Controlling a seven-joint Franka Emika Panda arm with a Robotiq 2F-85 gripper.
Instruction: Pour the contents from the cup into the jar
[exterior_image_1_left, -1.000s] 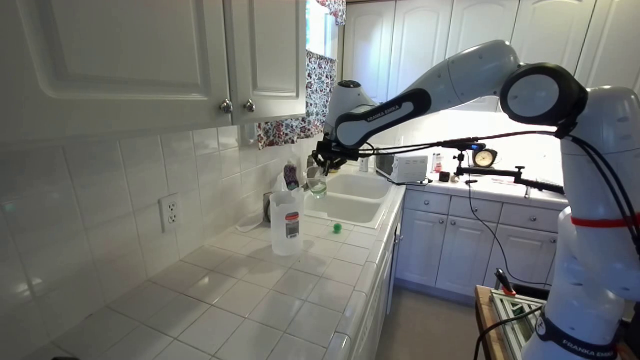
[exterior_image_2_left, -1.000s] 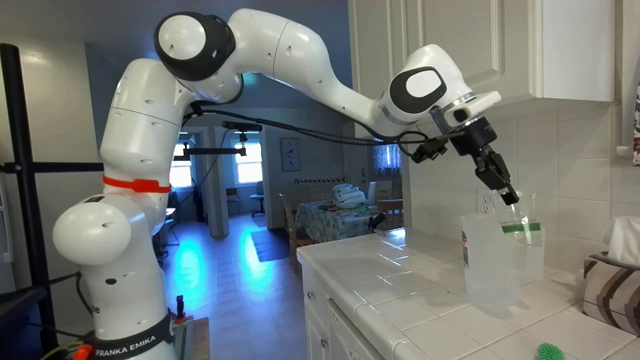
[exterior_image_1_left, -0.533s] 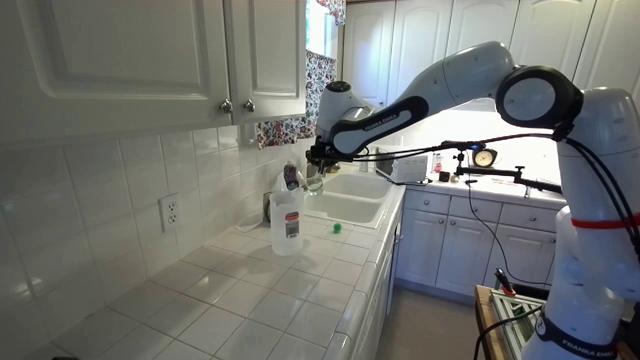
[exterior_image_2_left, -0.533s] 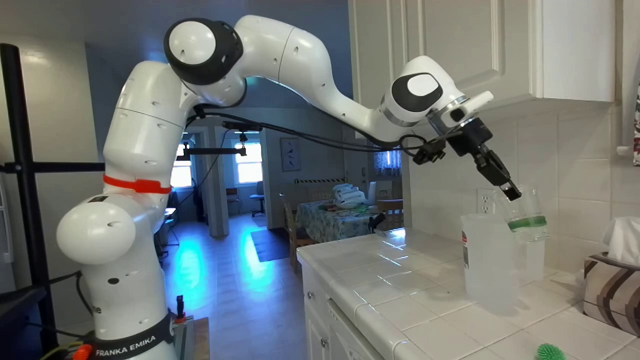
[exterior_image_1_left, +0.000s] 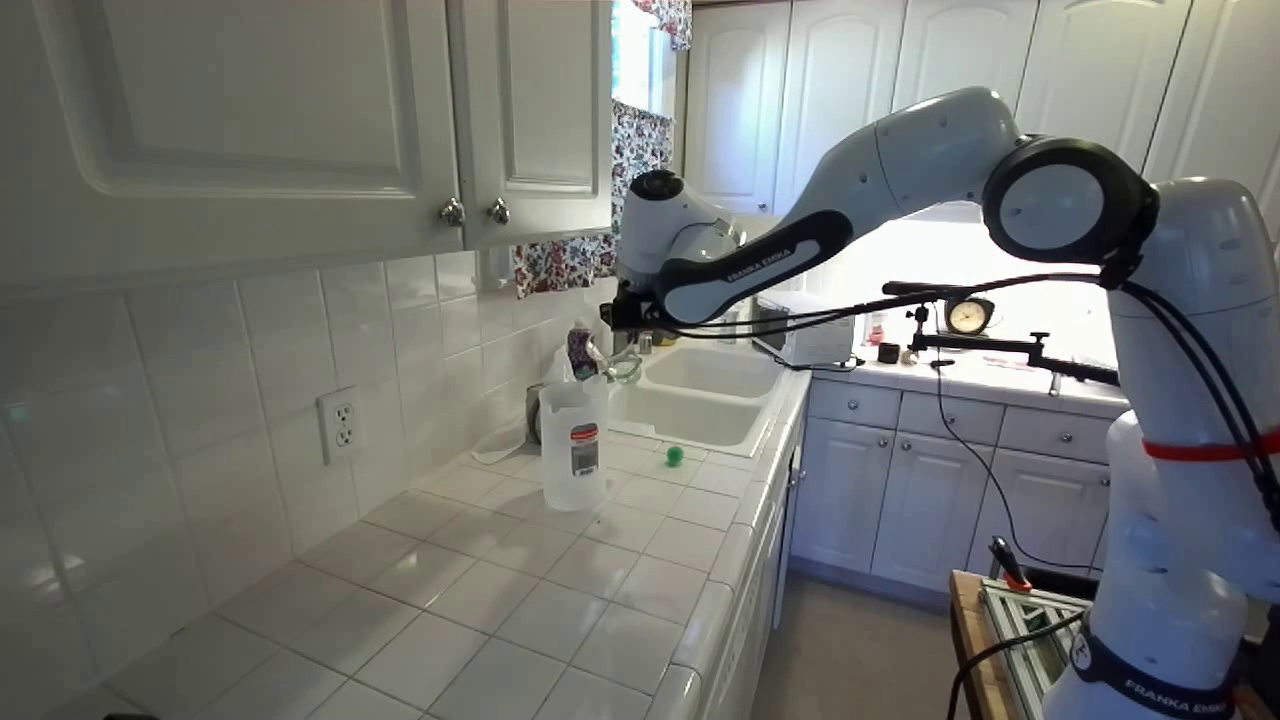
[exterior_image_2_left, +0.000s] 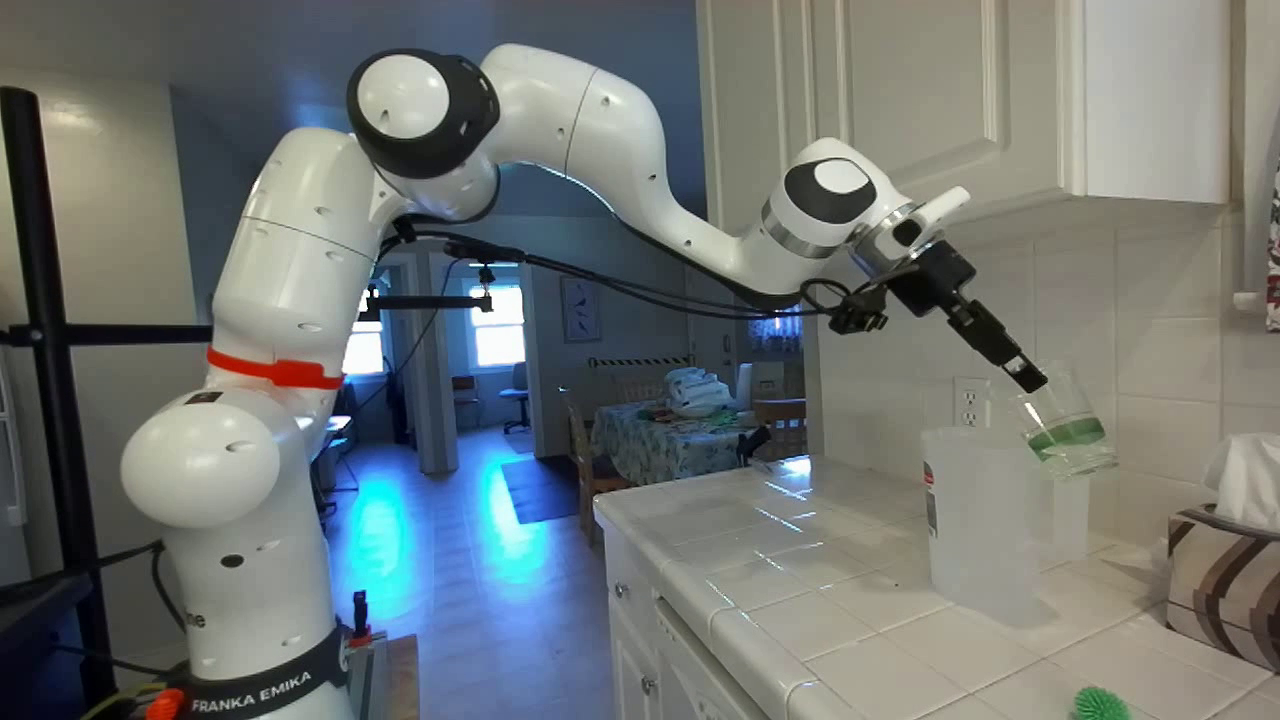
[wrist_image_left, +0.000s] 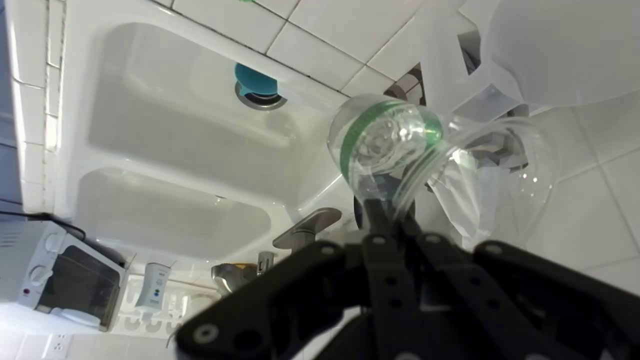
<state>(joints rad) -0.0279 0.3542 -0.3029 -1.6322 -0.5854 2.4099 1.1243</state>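
Clenching the cup (exterior_image_2_left: 1068, 425) in the gripper (exterior_image_2_left: 1028, 374), by its glass wall near the rim. Held up off the tiled counter (exterior_image_1_left: 520, 620) at a slant, in an exterior view with its mouth to the upper left and its base to the lower right. Ringed in green toward the base; hard to tell contents from glass. Hanging near the upper part of the jar (exterior_image_2_left: 975, 515), whitish, upright on that counter and marked with a red and grey label (exterior_image_1_left: 584, 450). Cannot tell whether above its opening or just beside it. Showing farther out, on the same counter, a spiky green ball (exterior_image_2_left: 1100, 703) and a patterned tissue box (exterior_image_2_left: 1225, 580) with white tissue (exterior_image_2_left: 1250, 475) poking up. Taking in, through the wrist view, a white double sink (wrist_image_left: 190, 115), a teal piece (wrist_image_left: 256, 79) partly over the drain (wrist_image_left: 262, 101), a faucet (wrist_image_left: 315, 222) at the edge and a white countertop oven (wrist_image_left: 77, 277).
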